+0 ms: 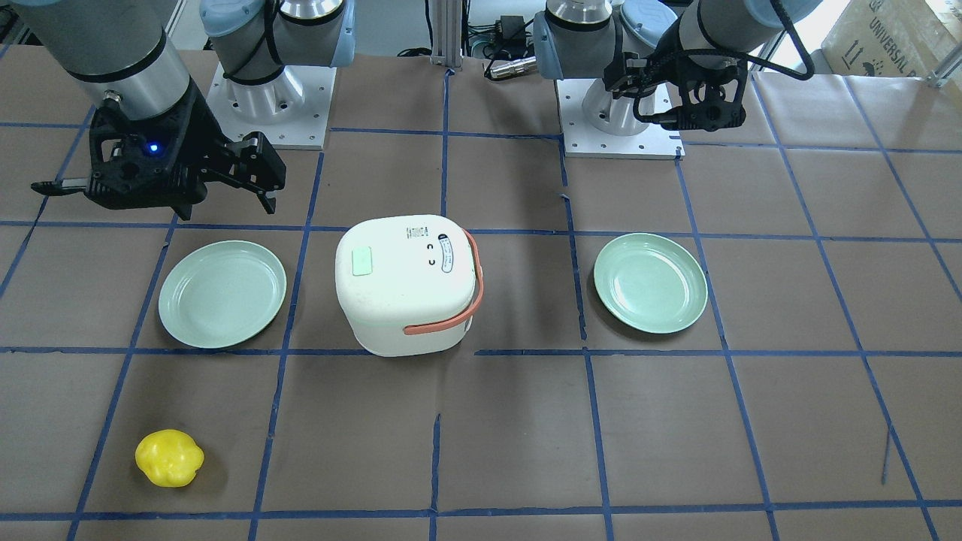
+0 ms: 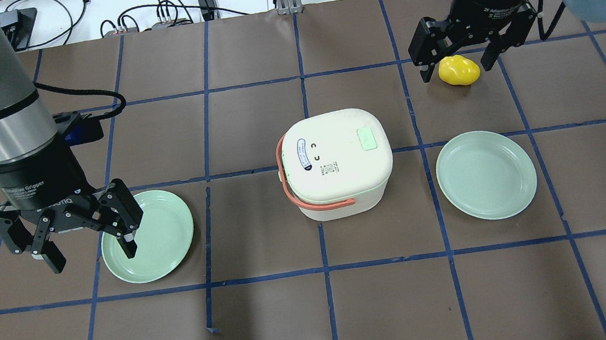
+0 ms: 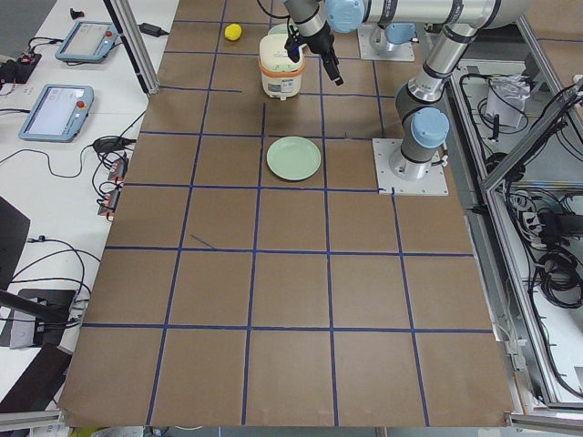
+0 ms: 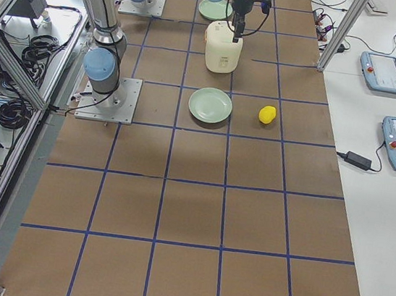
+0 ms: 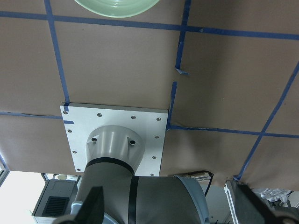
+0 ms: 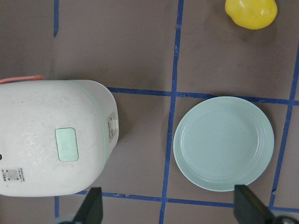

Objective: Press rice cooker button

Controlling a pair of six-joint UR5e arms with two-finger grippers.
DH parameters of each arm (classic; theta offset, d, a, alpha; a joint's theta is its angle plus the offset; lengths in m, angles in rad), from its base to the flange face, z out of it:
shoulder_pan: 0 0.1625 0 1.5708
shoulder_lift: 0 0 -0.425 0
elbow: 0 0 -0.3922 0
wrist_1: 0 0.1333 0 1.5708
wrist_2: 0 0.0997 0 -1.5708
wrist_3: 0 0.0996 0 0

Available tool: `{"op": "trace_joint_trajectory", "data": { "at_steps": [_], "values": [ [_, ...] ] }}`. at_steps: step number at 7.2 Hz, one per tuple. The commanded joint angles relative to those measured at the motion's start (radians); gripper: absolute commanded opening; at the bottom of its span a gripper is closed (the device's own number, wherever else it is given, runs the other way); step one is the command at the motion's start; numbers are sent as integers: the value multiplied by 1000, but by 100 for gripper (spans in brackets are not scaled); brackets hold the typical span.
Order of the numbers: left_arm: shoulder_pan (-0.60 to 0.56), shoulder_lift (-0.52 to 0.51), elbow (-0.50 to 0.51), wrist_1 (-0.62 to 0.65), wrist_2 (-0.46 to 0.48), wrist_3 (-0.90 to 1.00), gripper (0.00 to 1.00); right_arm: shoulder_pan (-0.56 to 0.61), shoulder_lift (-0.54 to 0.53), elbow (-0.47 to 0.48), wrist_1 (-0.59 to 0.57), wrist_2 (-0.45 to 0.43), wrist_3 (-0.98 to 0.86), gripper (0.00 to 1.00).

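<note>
The cream-white rice cooker [image 1: 406, 289] stands closed at the table's middle with its orange strap handle [image 1: 476, 285] down. It also shows in the overhead view [image 2: 336, 161] and the right wrist view [image 6: 51, 154]. A mint-green rectangular button [image 1: 362, 262] sits on its lid [image 2: 368, 139] [image 6: 66, 144]. My right gripper [image 2: 455, 68] [image 1: 154, 195] is open and empty. It hangs high above the table to one side of the cooker. My left gripper [image 2: 92, 257] [image 1: 695, 120] is open and empty, high up near its base, away from the cooker.
A pale green plate lies on each side of the cooker [image 1: 222, 293] [image 1: 650, 282]. A yellow pepper-like object [image 1: 169, 458] lies near the far edge on my right side. The left arm's base plate [image 5: 114, 137] is under the left wrist camera.
</note>
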Motion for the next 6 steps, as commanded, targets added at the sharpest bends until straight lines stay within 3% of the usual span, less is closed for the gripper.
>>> {"op": "trace_joint_trajectory", "data": {
  "at_steps": [1,5,6],
  "values": [
    [0,0,0,0,0,0,100,0,-1,1,0,0,-1,99],
    [0,0,0,0,0,0,100,0,1,0,-2,-2,-6,97],
    [0,0,0,-1,0,0,100,0,2,-2,-2,-2,-7,71]
  ]
}}
